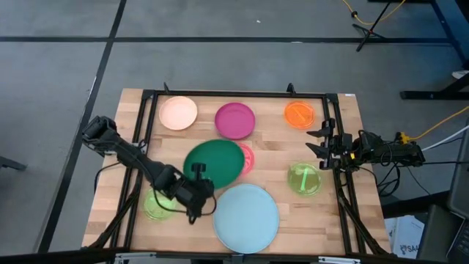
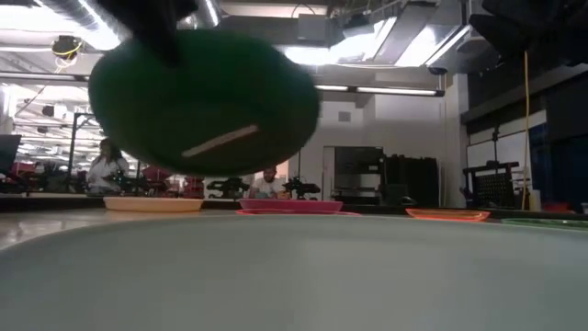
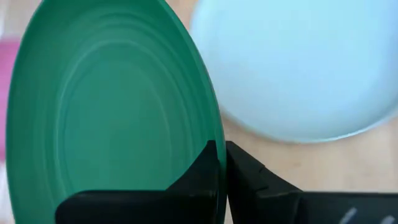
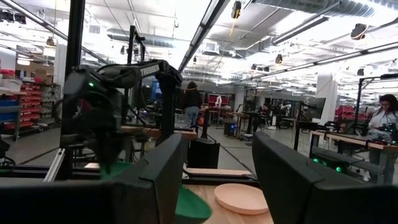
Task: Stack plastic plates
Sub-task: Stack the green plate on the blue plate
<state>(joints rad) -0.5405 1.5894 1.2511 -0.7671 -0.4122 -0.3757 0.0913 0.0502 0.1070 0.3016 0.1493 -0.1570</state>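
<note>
My left gripper (image 1: 198,173) is shut on the dark green plate (image 1: 215,162), which hangs in the air over the table's middle and shows as a dark disc in the low view (image 2: 202,101). The large light blue plate (image 1: 246,217) lies flat just near-right of it. A pink plate (image 1: 248,157) peeks out from under the green one's right side. Peach (image 1: 178,113), magenta (image 1: 235,120) and orange (image 1: 299,114) plates lie along the far edge. Two lime green plates (image 1: 304,179) (image 1: 155,206) lie right and near-left. My right gripper (image 1: 318,141) waits open at the right edge. My left gripper (image 3: 221,149) pinches the dark green plate's rim (image 3: 214,121) between its two fingers, one on the upper face and one on the underside. The fingers (image 1: 198,170) come at the near-left rim from the table's near side. The plate is lifted clear and tilted.
A black frame (image 1: 242,93) runs around the wooden table top. Bare wood shows between the magenta and orange plates and around the right lime plate. People sit and stand in the room beyond the table.
</note>
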